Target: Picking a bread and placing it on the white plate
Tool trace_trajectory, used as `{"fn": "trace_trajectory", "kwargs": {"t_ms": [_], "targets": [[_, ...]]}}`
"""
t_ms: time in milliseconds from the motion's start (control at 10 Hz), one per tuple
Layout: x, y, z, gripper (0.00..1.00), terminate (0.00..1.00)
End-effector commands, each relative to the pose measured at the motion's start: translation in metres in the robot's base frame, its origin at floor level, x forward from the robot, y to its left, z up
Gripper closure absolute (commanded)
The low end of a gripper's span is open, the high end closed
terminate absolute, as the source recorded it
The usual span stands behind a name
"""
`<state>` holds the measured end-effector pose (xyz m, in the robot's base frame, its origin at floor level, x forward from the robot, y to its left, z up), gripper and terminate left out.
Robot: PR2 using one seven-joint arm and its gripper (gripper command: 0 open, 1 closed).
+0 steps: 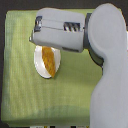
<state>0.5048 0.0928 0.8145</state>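
I see the bread (48, 59) lying lengthwise on the white plate (40, 66), just nearside of my gripper (34, 33), whose jaw opening I cannot tell.

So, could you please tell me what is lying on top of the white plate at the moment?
The bread lies lengthwise on the white plate. The robot's hand and arm cover the plate's upper edge and the bread's top end, so those parts cannot be seen.

White plate (40, 65) on green cloth (20, 90)
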Motion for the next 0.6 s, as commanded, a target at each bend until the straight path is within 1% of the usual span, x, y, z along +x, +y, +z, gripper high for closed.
{"fn": "trace_trajectory", "kwargs": {"t_ms": [0, 200, 500], "targets": [[0.027, -0.046, 0.079, 0.00, 0.00], [0.029, -0.076, 0.089, 0.00, 0.00], [0.025, -0.121, 0.093, 0.00, 0.00]]}}
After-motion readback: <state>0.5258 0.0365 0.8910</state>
